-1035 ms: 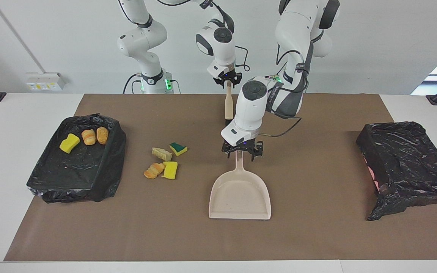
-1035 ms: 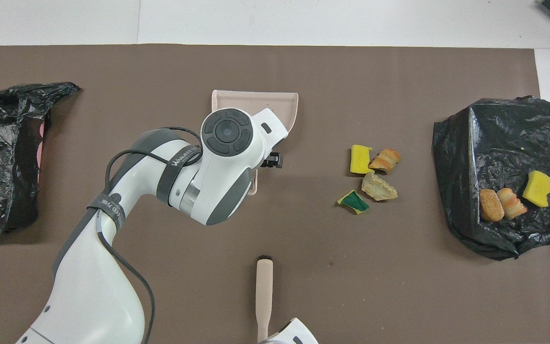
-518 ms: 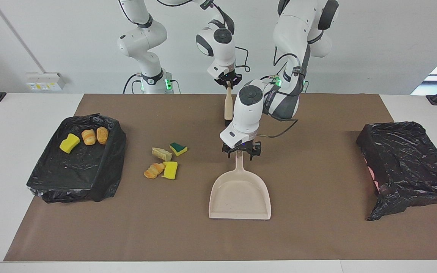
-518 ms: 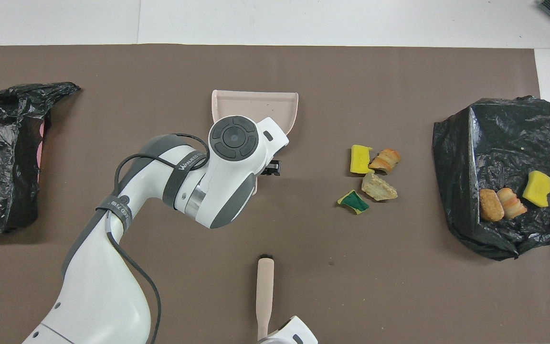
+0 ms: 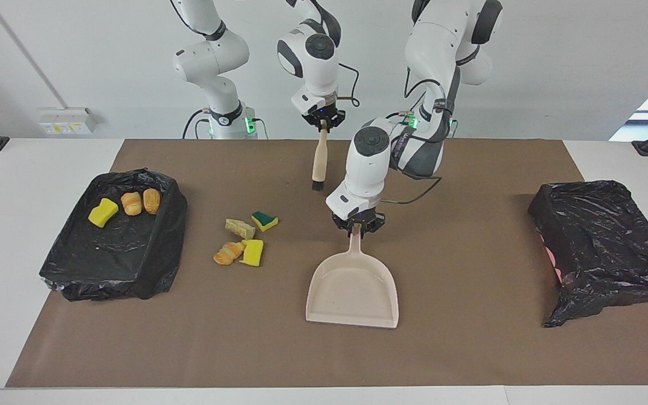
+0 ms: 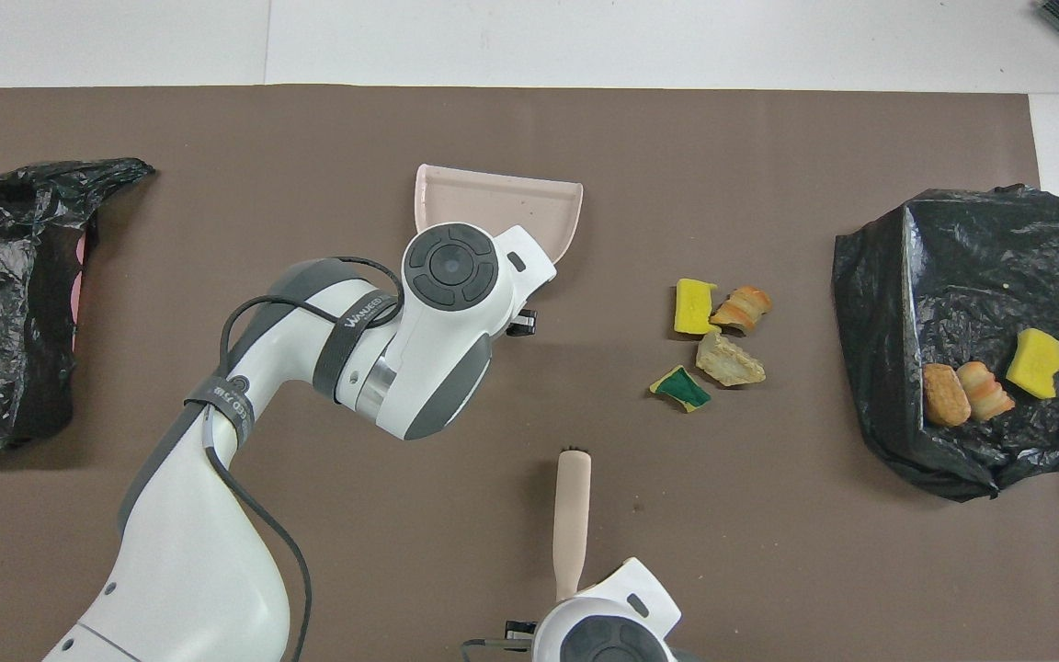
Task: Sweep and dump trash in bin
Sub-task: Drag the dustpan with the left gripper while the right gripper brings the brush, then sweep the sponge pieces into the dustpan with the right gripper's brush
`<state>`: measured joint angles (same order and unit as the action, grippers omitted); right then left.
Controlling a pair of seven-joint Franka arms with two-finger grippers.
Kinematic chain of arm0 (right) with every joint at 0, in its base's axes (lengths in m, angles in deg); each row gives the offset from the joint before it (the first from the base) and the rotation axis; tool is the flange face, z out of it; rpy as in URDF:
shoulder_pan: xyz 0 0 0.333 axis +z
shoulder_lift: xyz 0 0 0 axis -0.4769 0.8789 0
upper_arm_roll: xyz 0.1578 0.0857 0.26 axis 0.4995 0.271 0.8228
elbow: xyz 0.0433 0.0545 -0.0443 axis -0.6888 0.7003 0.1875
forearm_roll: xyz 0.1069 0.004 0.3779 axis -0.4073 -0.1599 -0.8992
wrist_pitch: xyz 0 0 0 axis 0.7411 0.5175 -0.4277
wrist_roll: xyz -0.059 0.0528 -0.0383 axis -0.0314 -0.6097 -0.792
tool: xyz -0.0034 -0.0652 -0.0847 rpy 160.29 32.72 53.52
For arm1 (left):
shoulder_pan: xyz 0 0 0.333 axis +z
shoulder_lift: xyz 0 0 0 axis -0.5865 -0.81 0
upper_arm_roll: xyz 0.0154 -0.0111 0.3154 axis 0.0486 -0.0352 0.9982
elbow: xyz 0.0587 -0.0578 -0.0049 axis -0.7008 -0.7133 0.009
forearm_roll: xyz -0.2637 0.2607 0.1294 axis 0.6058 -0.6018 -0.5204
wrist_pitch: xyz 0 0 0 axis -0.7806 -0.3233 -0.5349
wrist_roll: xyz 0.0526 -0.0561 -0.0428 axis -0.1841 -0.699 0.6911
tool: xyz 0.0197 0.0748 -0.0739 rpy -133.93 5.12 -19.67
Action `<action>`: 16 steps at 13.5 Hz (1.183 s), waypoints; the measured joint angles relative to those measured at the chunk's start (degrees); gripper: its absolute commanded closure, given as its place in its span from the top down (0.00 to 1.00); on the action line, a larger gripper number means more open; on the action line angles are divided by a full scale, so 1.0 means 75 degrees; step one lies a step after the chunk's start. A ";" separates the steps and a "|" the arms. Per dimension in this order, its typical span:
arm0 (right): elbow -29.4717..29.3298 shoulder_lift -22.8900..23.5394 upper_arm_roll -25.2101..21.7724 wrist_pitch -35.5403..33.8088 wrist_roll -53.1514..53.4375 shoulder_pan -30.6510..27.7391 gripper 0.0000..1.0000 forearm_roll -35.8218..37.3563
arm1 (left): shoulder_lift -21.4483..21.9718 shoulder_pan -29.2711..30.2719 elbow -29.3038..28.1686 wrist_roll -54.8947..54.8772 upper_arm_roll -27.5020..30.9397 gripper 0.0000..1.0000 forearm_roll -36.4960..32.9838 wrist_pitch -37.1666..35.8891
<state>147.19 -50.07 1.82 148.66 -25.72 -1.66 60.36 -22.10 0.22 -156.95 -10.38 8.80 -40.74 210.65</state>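
Four trash scraps (image 5: 243, 240) lie loose on the mat, between the left gripper (image 5: 357, 226), clamped on the beige dustpan's (image 5: 353, 288) handle, and a black-lined bin (image 5: 115, 236) holding three more, while the right gripper (image 5: 322, 121) grips a hanging brush (image 5: 319, 160).
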 measured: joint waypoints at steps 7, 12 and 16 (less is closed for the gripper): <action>-0.0403 -0.0028 -0.0035 -0.0892 -0.2206 -0.2371 0.00 0.1861 | 0.0624 0.0467 0.0034 -0.3912 0.0179 0.00 -0.0257 -0.0974; -0.0444 0.0433 -0.0055 -0.0763 -0.4313 -0.4086 0.00 0.2994 | 0.0711 0.0618 -0.0007 -0.6742 0.0184 0.00 -0.0258 -0.1614; -0.0525 0.0928 -0.0056 -0.0315 -0.4634 -0.4474 0.00 0.3597 | 0.0829 0.0606 -0.0335 -0.8017 0.0151 0.00 -0.0258 -0.1685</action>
<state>143.25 -43.11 1.41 146.30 -60.48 -35.21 87.34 -15.88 4.76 -159.46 -70.50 9.94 -42.67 198.01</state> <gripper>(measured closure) 0.744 0.683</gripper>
